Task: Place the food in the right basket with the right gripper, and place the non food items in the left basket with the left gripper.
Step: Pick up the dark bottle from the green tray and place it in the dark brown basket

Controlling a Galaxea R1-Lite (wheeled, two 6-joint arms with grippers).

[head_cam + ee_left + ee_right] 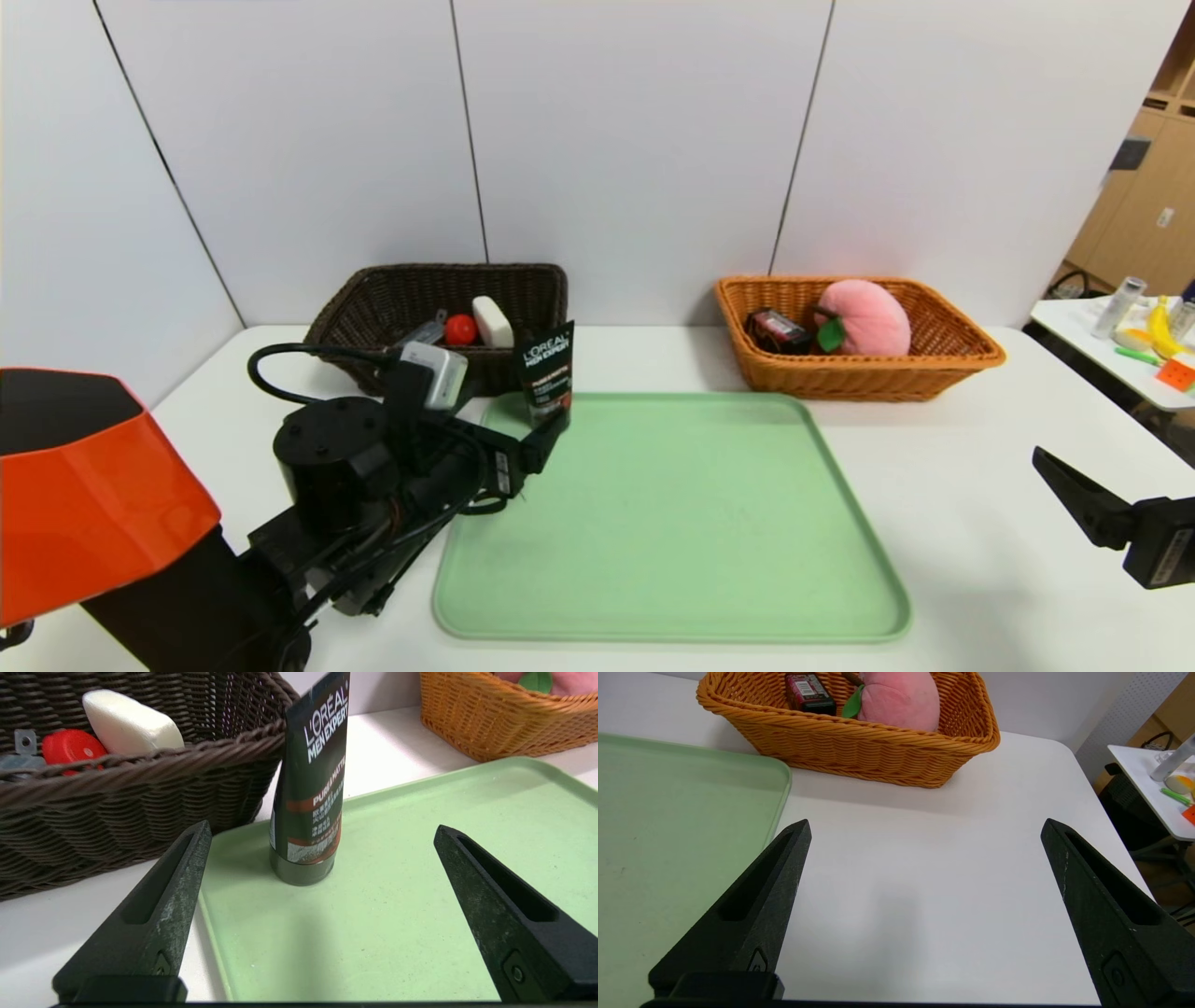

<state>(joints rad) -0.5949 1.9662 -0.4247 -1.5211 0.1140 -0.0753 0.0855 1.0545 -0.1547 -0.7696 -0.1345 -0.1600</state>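
A dark L'Oreal tube stands upright on its cap at the far left corner of the green tray; it also shows in the left wrist view. My left gripper is open, just short of the tube, its tip near the tube's base in the head view. The dark left basket holds a white soap, a red cap and a grey item. The orange right basket holds a pink plush peach and a dark packet. My right gripper is open and empty over the table at right.
The tube stands close to the dark basket's front wall. A side table at far right holds a banana, bottles and small items. White wall panels stand behind the baskets.
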